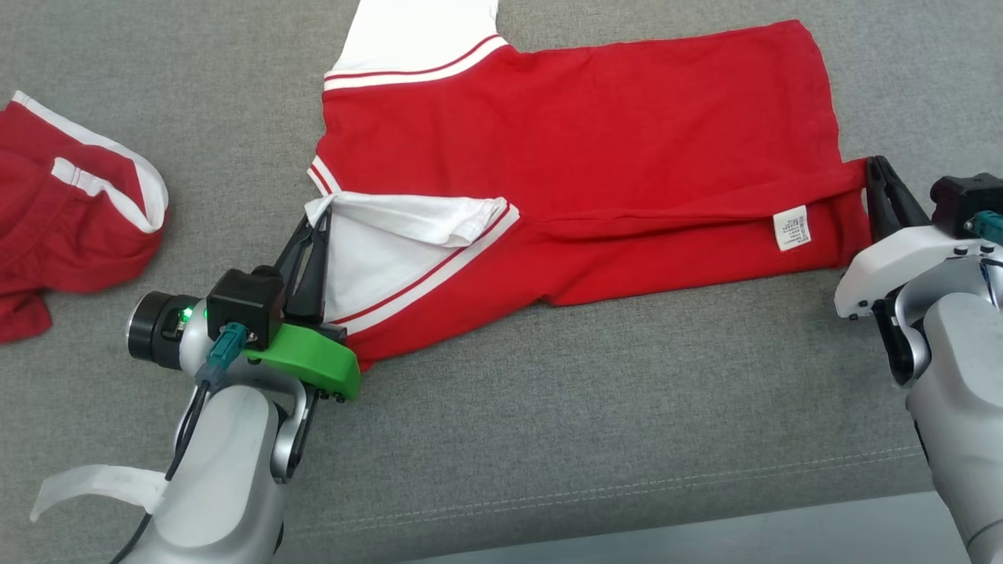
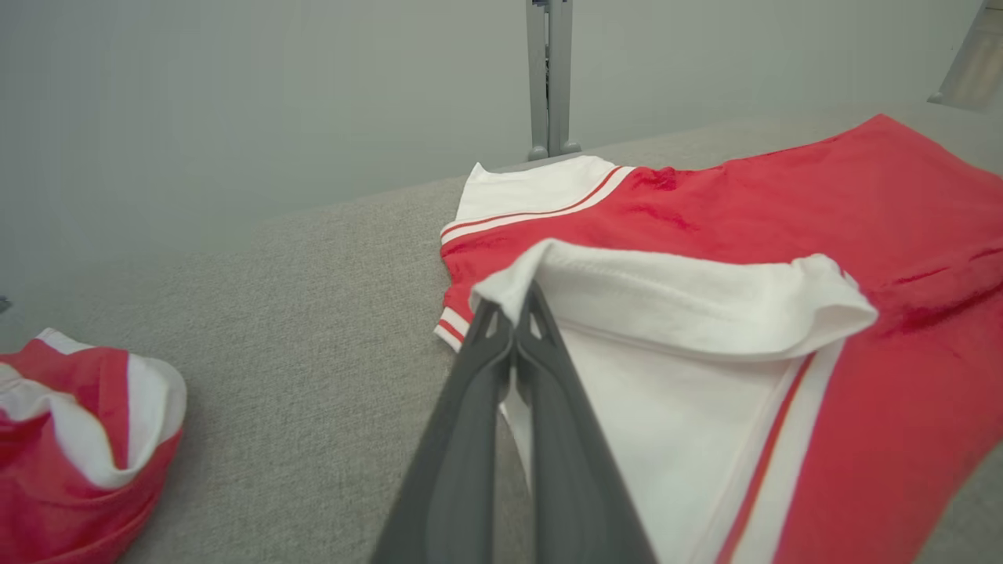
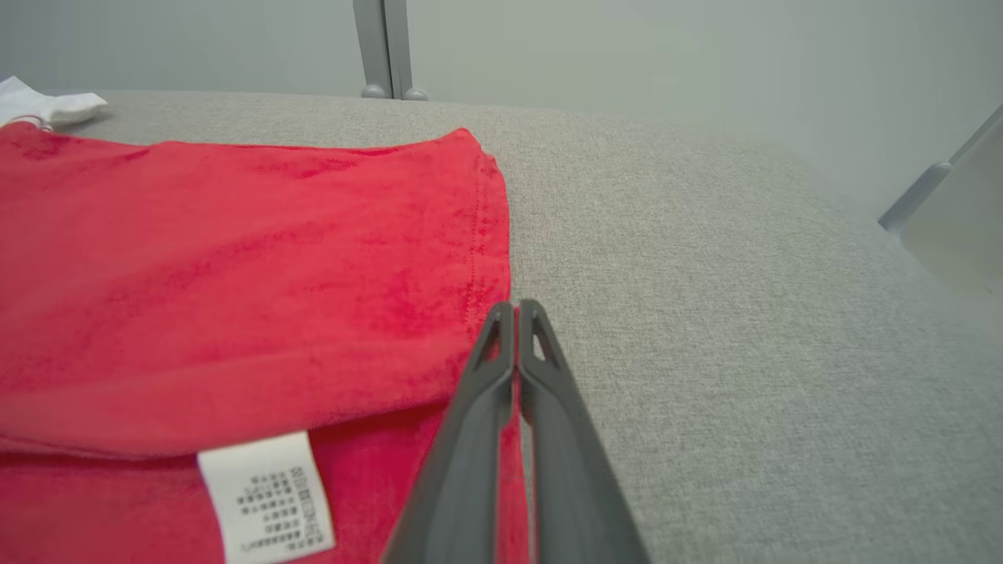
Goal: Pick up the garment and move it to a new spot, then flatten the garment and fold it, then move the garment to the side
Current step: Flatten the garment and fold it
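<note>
Head view: the left gripper (image 1: 321, 223) sits at the near-left edge of the garment (image 1: 588, 141), jaws clenched on its folded-back white sleeve (image 1: 407, 227). The right gripper (image 1: 874, 163) sits at the garment's right end, jaws clenched on the red hem near the care label (image 1: 791, 229). The garment lies spread on the grey upholstered surface (image 1: 548, 407). Left of the garment, well apart, lies a crumpled red-and-white bundle (image 1: 70, 219). Beyond the garment's far edge, the left wrist view shows a grey upright post (image 2: 548, 78).

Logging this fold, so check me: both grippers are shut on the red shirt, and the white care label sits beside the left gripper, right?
Not quite. The care label sits beside the right gripper, as the right wrist view shows. The left gripper and the right are both shut on the red shirt.
</note>
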